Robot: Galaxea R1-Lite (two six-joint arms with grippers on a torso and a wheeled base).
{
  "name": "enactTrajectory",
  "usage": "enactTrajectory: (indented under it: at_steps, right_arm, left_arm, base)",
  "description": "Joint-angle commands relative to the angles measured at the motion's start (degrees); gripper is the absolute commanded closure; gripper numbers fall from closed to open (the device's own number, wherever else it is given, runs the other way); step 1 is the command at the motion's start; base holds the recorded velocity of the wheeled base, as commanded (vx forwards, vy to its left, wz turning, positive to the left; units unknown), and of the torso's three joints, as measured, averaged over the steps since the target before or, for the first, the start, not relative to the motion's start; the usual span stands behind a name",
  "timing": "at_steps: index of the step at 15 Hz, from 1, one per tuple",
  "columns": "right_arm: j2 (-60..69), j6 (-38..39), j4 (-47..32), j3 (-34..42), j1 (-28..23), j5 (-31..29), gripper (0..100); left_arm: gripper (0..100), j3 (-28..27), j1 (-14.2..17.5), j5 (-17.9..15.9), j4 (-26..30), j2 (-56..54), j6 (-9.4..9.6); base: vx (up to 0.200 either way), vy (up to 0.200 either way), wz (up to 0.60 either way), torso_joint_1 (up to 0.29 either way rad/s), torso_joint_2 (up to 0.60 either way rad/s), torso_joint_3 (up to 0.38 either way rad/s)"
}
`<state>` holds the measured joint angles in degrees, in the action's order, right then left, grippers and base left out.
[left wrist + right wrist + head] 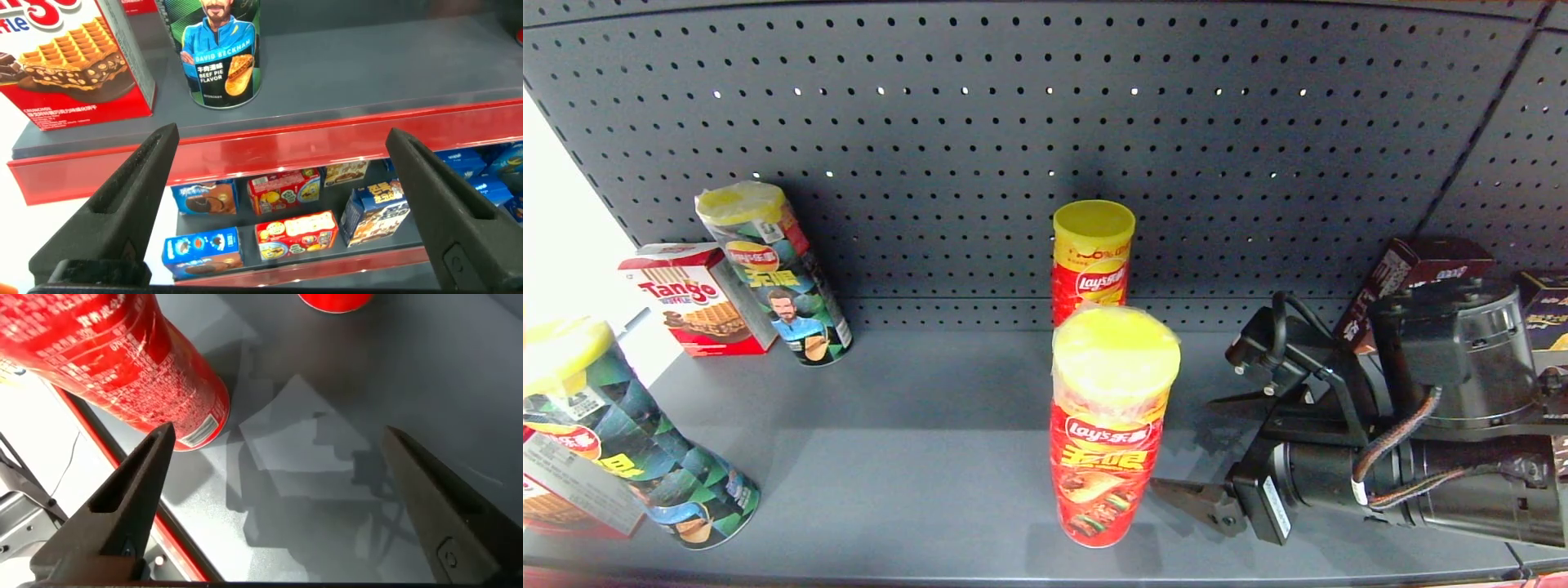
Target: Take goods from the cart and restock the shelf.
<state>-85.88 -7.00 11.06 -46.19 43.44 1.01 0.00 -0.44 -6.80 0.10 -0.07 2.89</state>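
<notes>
The shelf (915, 457) is a grey board with a perforated back wall and a red strip along its front edge. The front red chip can (1112, 425) stands upright near that edge, about midway along the shelf. Its long axis is vertical, its yellow lid points up, and its label faces out toward the aisle. Straight behind it, close to the back wall, the rear red chip can (1092, 260) stands the same way. The two are apart, one in line with the other.

The right end effector (1205, 449) lies low over the shelf board just to the right of the front red chip can. Its fingers are spread wide, hold nothing, and are clear of the can. Behind that arm, dark brown boxes (1413, 273) lean at the back wall.

At the back left, a green chip can (778, 273) stands upright against a wafer box (693, 298). At the front left corner stand another green can (633, 441) and a second box (568, 490).

The left end effector (282, 208) hangs outside the shelf's front edge, fingers spread and empty. Below it, small snack boxes (286, 212) sit on a lower shelf.
</notes>
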Motion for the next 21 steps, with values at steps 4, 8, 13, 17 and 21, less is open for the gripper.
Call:
enactTrajectory:
  at_steps: [4,8,13,17,21]
  right_arm:
    - [3.1,0.0,0.5,2.9,-0.5,0.0,0]
    - [7.8,0.1,1.0,2.5,-4.4,-0.1,0]
    - [24.3,0.1,2.1,1.8,-22.3,-0.1,0]
    - [44.1,0.0,2.7,12.2,-38.8,-0.1,0]
    - [61.4,0.0,0.4,23.5,-45.5,0.4,0]
  left_arm:
    - [0,0.0,0.0,0.0,0.0,0.1,0.01]
    - [0,0.0,0.0,0.0,0.0,0.1,0.01]
    - [0,0.0,-0.1,-0.1,0.0,0.2,0.1]
    - [0,0.0,-0.1,-0.1,0.1,0.3,0.1]
    - [0,0.0,-0.2,-0.1,0.1,0.5,0.1]
  base:
    - [0.0,0.0,0.0,0.0,0.0,0.0]
    - [0.0,0.0,0.0,0.0,0.0,0.0]
    - [0.0,0.0,0.0,0.0,0.0,0.0]
    - [0.0,0.0,0.0,0.0,0.0,0.0]
    - [0.0,0.0,0.0,0.0,0.0,0.0]
